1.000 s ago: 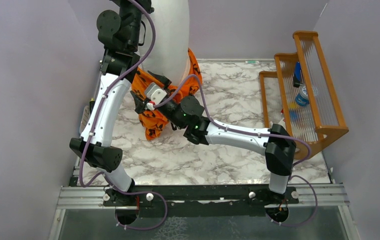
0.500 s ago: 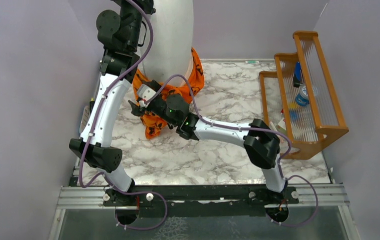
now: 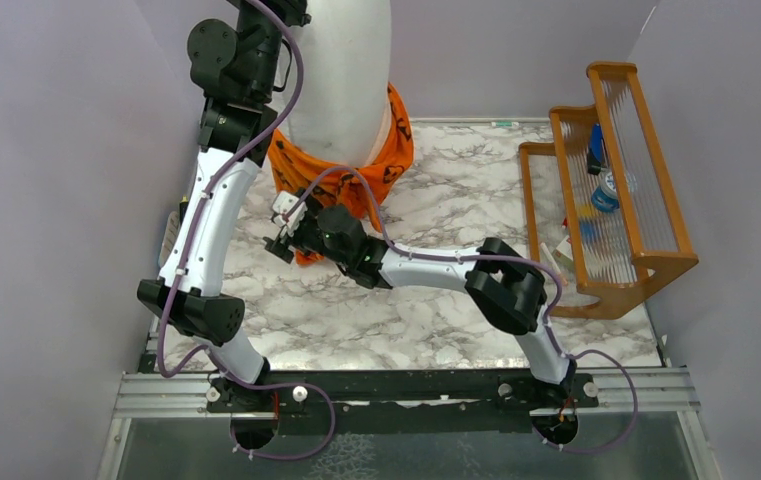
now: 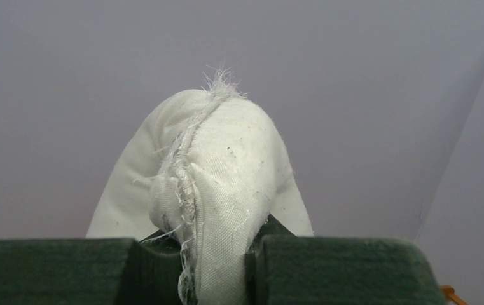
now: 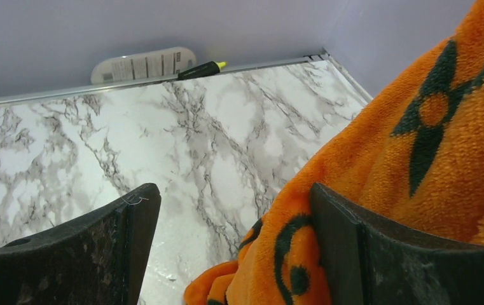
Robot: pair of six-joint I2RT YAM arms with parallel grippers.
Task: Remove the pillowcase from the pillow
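The white pillow (image 3: 341, 70) hangs upright at the back left, held high by its frayed corner (image 4: 217, 190) in my shut left gripper (image 4: 217, 267). The orange pillowcase (image 3: 386, 160) with black motifs is bunched round the pillow's lower end and trails down to the table. My right gripper (image 3: 291, 235) is open at the pillowcase's hanging lower tip. In the right wrist view the orange cloth (image 5: 411, 178) lies between the jaws against the right finger (image 5: 347, 254), with a wide gap to the left finger (image 5: 124, 241).
The marble table (image 3: 456, 200) has a wooden rack (image 3: 616, 190) with bottles at the right. A white label strip (image 5: 144, 63) and a black-and-yellow marker (image 5: 201, 67) lie by the left wall's table edge. Purple walls enclose the space.
My right arm has moved down and nearer along the pillowcase's hanging end. The pillowcase is still on the pillow, and the left arm has risen slightly.
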